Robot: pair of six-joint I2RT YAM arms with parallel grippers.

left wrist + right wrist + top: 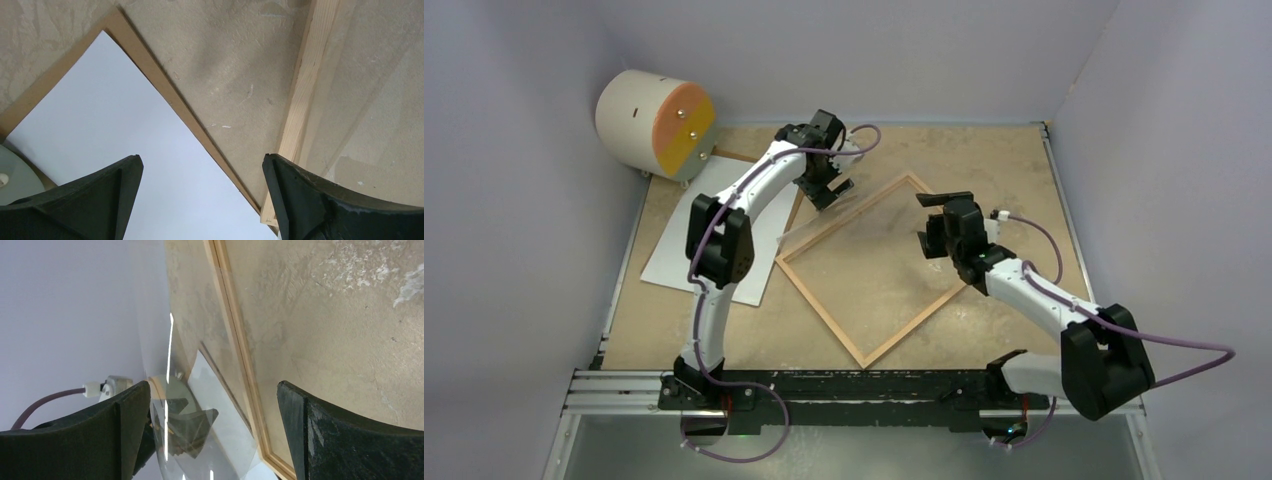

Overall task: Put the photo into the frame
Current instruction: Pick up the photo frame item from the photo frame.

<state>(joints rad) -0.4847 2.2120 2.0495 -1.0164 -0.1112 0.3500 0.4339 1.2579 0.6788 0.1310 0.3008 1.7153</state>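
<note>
Photo (704,225) white side up on brown board (150,65), left of centre, just beside frame's left corner. Frame (819,313) at centre of table (984,160), turned like diamond. Left claw (832,192) released, empty, above frame's upper-left rail. Right claw (932,222) released, empty, over frame's right part.
</note>
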